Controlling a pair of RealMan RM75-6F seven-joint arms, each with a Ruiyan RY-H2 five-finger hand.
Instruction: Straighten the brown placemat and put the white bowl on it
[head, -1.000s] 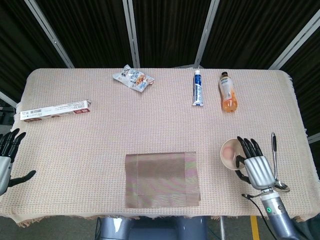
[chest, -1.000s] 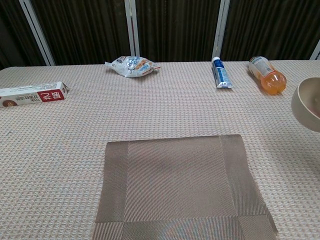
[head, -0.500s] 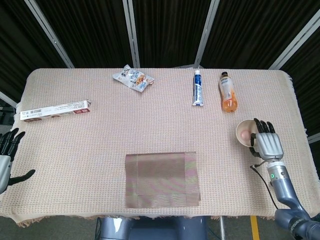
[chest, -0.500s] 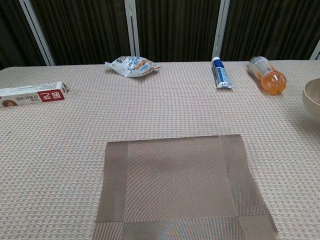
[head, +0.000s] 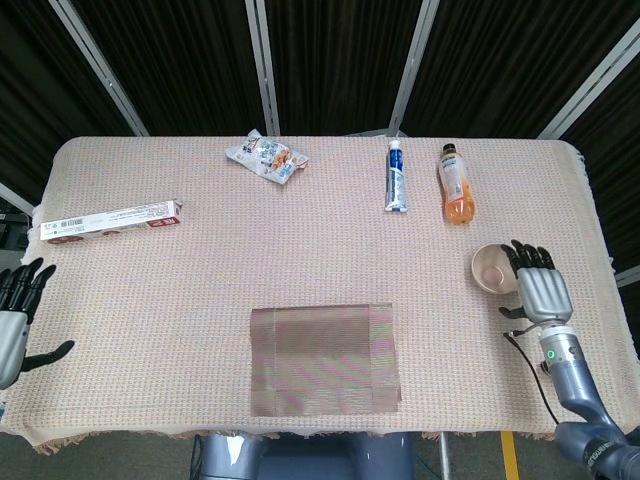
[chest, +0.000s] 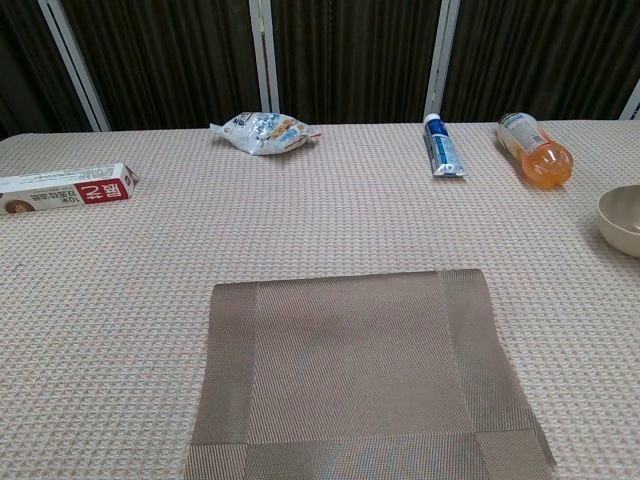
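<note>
The brown placemat lies flat near the table's front edge, its sides roughly square to the table; the chest view shows the placemat filling the lower middle. The white bowl stands upright on the cloth at the far right, well apart from the mat, and the bowl shows at the chest view's right edge. My right hand is just right of the bowl with fingers stretched out, at its rim and not gripping it. My left hand hovers at the table's left edge, fingers spread, holding nothing.
Along the back lie a snack packet, a toothpaste tube and an orange drink bottle. A long red-and-white box lies at the left. The woven tablecloth covers the whole table.
The bowl was tilted in my right hand and has travelled back and to the right. It now stands upright on the cloth, with the hand beside it. The left hand barely moved.
</note>
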